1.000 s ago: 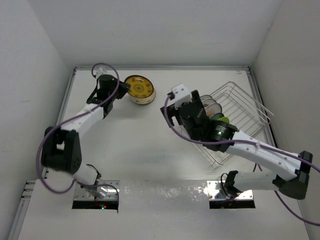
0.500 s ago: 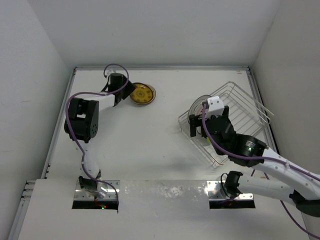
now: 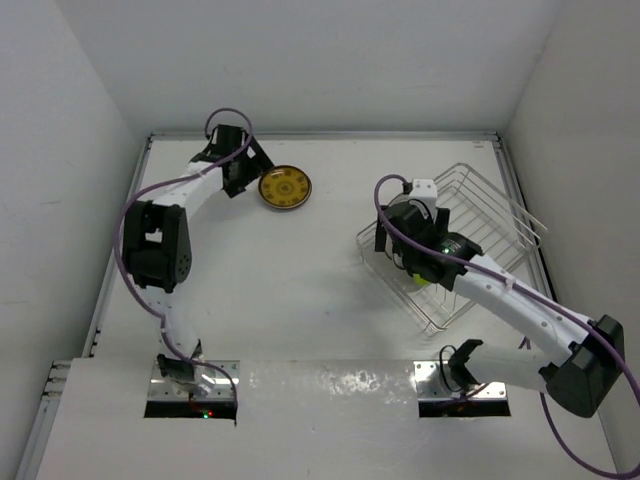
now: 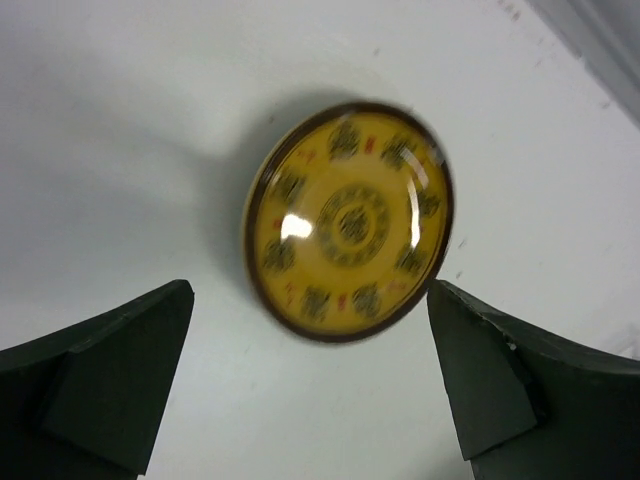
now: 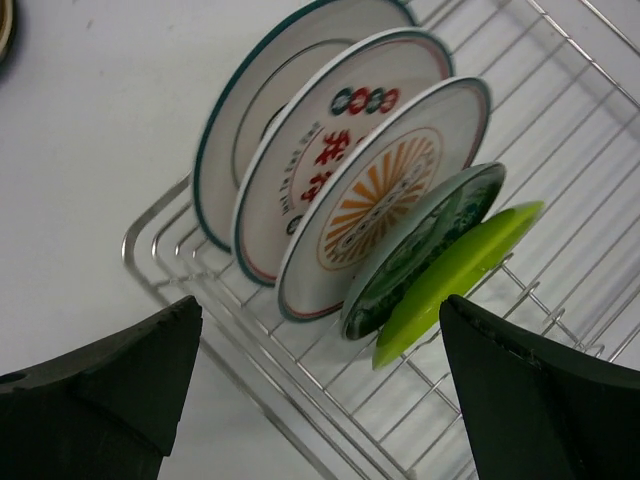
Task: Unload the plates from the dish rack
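Left pincer [image 4: 310, 290] is spread wide with nothing in it, poised low over the far left part of the worktop [image 3: 300, 280]; its two dark fingers [image 4: 110, 380] are near the yellow plate [image 4: 350, 220] without touching it. That plate, brown-rimmed with a ring of dark motifs, lies flat and face up on the worktop, well apart from the rack [image 3: 487, 215], and looks a little blurred in the wrist view. Right pincer [image 5: 320, 300] is likewise wide open and empty, held above the rack's left corner and looking down on the plates standing in it. Five stand there on edge in one close row, all leaning the same way and overlapping: a teal-rimmed plate [image 5: 250, 120] at the outer end beside the rack's wall, then a red-lettered plate [image 5: 330, 150], a sunburst plate [image 5: 390, 200], a dark green plate [image 5: 430, 250] and a lime plate [image 5: 460, 270] at the end toward the rack's middle. Neither finger of the right pincer touches any of them. The rack sits on the right side of the worktop, turned cornerwise to its edges
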Controlling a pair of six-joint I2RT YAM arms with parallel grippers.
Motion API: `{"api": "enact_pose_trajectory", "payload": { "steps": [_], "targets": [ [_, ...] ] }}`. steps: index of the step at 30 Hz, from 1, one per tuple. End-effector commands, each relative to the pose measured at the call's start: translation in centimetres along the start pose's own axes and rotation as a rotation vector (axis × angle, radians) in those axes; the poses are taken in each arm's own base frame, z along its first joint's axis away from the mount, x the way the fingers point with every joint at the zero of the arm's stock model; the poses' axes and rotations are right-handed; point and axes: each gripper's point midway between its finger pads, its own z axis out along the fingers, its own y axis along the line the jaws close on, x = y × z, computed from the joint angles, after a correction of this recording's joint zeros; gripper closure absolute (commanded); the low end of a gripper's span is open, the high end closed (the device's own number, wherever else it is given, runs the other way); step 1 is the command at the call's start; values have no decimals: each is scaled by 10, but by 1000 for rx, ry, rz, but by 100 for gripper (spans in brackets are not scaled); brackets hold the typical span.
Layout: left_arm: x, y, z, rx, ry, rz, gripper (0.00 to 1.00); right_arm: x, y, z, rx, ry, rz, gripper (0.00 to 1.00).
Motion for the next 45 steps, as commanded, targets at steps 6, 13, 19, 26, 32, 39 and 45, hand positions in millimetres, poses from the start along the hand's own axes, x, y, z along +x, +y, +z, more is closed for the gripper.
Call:
{"api": "enact_pose_trajectory", "payload": {
  "steps": [6,13,19,26,32,39,45],
  "targets": [
    [46,-5,-139,117,-6,274,0,-36,-61,10,275,-122,447,10],
    [72,5,-203,138,-28,433,0,-24,-86,27,351,-174,593,38],
    [96,16,-220,230,11,525,0,-7,-99,31,410,-180,637,50],
    [122,50,-193,151,80,561,0,10,-93,41,391,-151,652,55],
    [120,52,-195,146,66,569,0,18,-90,48,400,-131,668,63],
    [121,54,-195,144,68,574,0,27,-93,50,425,-129,709,73],
    [120,55,-196,144,64,575,0,32,-90,51,418,-122,737,78]
  ]
}}
